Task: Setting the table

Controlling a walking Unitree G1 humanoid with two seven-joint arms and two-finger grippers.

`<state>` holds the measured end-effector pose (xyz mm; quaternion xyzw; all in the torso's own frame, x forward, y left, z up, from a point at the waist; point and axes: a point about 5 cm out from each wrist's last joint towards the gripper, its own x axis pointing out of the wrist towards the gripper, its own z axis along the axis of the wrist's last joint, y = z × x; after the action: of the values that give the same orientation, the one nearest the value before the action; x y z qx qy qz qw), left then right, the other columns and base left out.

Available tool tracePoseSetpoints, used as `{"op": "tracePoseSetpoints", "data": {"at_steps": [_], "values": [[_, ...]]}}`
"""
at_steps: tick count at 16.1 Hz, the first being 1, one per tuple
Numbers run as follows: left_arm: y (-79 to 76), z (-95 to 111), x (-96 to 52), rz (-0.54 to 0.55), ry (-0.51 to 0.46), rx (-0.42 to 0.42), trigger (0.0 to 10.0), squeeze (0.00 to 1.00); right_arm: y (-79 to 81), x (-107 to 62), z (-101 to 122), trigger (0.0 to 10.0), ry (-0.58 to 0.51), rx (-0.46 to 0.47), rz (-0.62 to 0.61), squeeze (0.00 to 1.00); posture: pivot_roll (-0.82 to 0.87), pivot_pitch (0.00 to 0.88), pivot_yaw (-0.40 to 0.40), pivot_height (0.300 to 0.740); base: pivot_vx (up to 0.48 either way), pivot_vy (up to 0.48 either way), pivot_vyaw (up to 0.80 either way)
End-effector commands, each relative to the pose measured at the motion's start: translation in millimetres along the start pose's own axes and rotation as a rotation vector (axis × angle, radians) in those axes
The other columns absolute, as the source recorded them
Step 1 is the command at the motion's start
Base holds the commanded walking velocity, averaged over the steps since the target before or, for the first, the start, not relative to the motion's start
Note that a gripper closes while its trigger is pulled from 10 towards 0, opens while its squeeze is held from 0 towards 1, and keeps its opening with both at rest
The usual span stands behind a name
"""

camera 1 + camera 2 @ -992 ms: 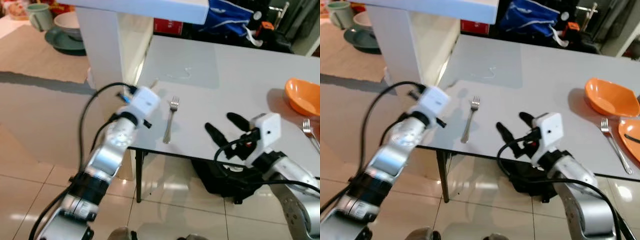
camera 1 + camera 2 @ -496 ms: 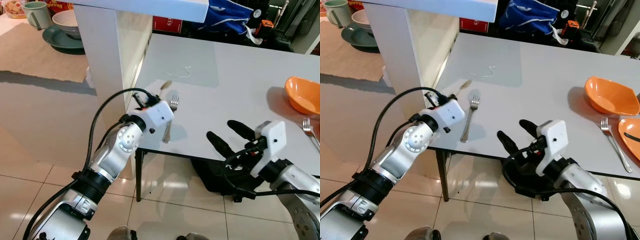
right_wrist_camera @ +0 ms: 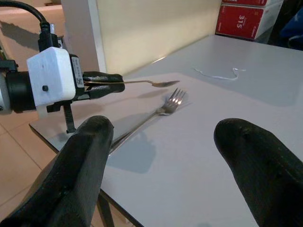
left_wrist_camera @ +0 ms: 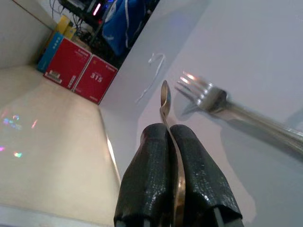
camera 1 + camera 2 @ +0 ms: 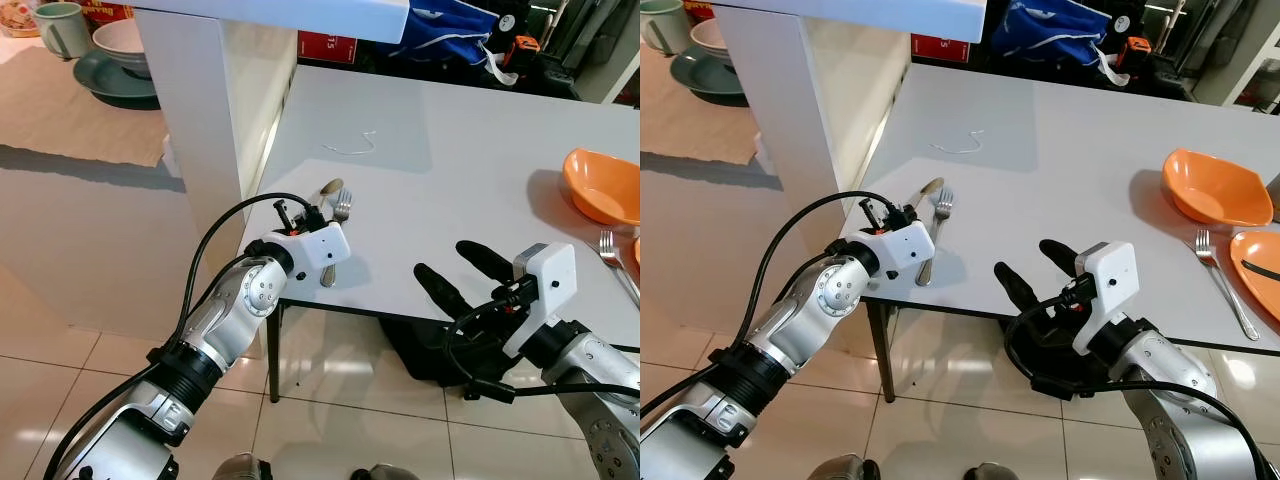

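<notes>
My left gripper point(image 4: 169, 137) is shut on the handle of a silver spoon point(image 4: 164, 100), held low over the front left corner of the white table point(image 5: 450, 150). The spoon's bowl point(image 5: 330, 186) sits just left of the head of a fork point(image 5: 931, 235) that lies flat on the table, pointing away from me. The right wrist view shows the spoon point(image 3: 151, 83) sticking out of the left fingers point(image 3: 102, 78), apart from the fork point(image 3: 161, 111). My right gripper point(image 5: 441, 258) is open with nothing in it, hovering at the table's front edge, right of the fork.
An orange bowl point(image 5: 605, 190), a second fork point(image 5: 618, 265) and an orange plate point(image 5: 1260, 260) are at the table's right end. A white pillar point(image 5: 195, 120) stands against the left edge. A thin string point(image 5: 350, 148) lies further back. A black bag point(image 5: 430, 350) lies under the table.
My left gripper has swung right and down over the table corner, bringing the spoon beside the fork's head. The right gripper has barely moved.
</notes>
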<state>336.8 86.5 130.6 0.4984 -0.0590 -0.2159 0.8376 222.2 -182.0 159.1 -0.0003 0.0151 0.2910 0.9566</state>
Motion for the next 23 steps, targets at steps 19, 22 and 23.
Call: {"op": "tracePoseSetpoints", "data": {"at_steps": [19,22,23], "values": [[-3.7,-8,5.6,-0.054,0.079,0.020,10.0,1.00,18.6,-7.5,1,10.0,0.007,0.041,0.007,0.00,-0.06,0.099,-0.078,0.740,0.000,0.000,0.00],[-3.5,-10,5.8,-0.048,0.089,-0.015,10.0,1.00,18.2,-6.9,0,10.0,0.006,0.039,0.004,0.00,-0.05,0.090,-0.075,0.740,0.000,0.000,0.00],[-3.4,-10,6.3,-0.048,0.086,-0.021,10.0,1.00,18.0,-6.7,0,10.0,0.006,0.039,0.004,0.00,-0.06,0.089,-0.076,0.740,0.000,0.000,0.00]]}}
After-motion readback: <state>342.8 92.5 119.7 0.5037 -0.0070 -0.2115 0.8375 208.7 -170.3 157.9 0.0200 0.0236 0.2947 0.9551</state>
